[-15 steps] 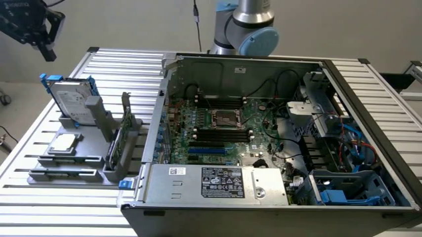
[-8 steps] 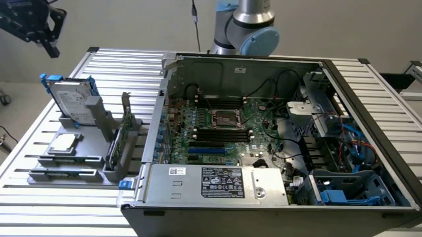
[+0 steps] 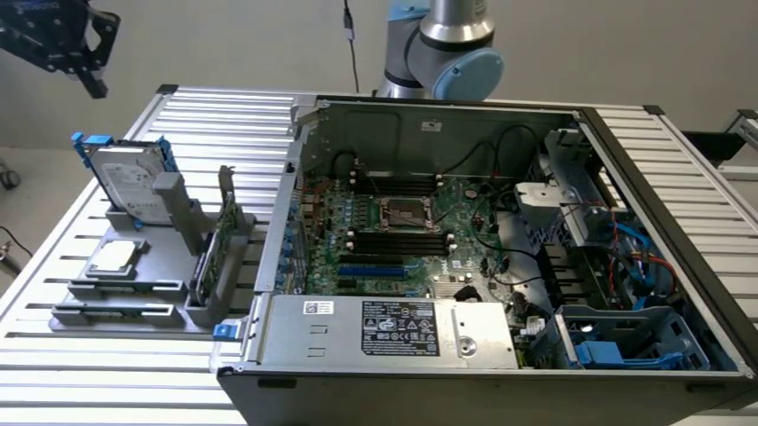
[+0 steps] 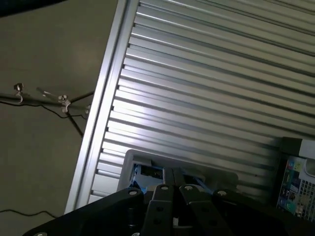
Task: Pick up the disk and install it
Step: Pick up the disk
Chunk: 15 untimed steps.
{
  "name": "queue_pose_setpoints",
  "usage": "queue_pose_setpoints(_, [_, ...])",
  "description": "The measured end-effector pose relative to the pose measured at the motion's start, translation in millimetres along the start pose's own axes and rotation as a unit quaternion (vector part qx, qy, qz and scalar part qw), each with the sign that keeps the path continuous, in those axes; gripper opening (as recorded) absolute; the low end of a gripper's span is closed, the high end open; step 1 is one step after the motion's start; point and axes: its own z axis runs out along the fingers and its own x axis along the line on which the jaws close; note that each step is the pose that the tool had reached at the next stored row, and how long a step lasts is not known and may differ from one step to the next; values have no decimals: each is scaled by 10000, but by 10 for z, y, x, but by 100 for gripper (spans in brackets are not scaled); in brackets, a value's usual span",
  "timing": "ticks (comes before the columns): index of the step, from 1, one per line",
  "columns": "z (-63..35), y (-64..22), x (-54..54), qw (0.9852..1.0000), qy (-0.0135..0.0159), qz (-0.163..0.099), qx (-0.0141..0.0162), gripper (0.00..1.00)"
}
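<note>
the gripper (image 3: pixel 91 84) hangs high above the far corner of the table (image 3: pixel 59 373), on the exterior view's left, with its fingers pressed together and nothing between them. the disk (image 3: pixel 128 182) is below it and a little toward the exterior view's right, well apart from the fingertips, so the way from the fingers to the disk is mainly downward. the disk stands on its end in a grey holder (image 3: pixel 119 288), leaning back, with its pale label face turned toward the exterior camera. its long axis runs steeply up and down, and the blue rails lie along both long edges. in the wrist view the closed fingertips (image 4: pixel 161 192) point down at the table slats. just beyond them is a grey shape with blue parts (image 4: pixel 142 172); i judge it is the upper end of the disk or of the holder, but i cannot tell which. the holder also carries a small square chip (image 3: pixel 113 257) lying flat in a low seat and a green card (image 3: pixel 208 262) standing on edge in a slot. the open computer case (image 3: pixel 438 133) is just beside the holder, toward the exterior view's right. inside it are the motherboard (image 3: pixel 391 222), a power supply box (image 3: pixel 391 330) at the near wall, and a bay with blue plastic (image 3: pixel 604 351) in the near right corner. the disk is not yet installed.
</note>
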Motion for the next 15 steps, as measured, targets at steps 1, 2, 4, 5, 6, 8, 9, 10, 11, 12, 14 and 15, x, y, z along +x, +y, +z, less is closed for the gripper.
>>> queue_pose_setpoints(1, [0,0,0,10000,26,-51,-9,11])
queue_pose_setpoints(2, [1,0,0,9999,45,-109,-14,11])
queue_pose_setpoints(4, [1,0,0,9997,76,-237,-11,11])
queue_pose_setpoints(5, [1,-1,0,9995,89,-304,-6,11])
queue_pose_setpoints(6, [2,-1,0,9993,103,-372,0,11])
queue_pose_setpoints(8, [2,-1,0,9986,133,-509,12,11])
queue_pose_setpoints(9, [2,-1,0,9982,147,-574,18,11])
queue_pose_setpoints(10, [2,-1,0,9978,161,-640,24,11])
queue_pose_setpoints(11, [3,-1,0,9973,175,-706,30,11])
queue_pose_setpoints(12, [4,-1,0,9968,190,-777,37,11])
queue_pose_setpoints(14, [4,-1,0,9956,218,-909,48,11])
queue_pose_setpoints(15, [4,-1,0,9949,232,-977,54,11])
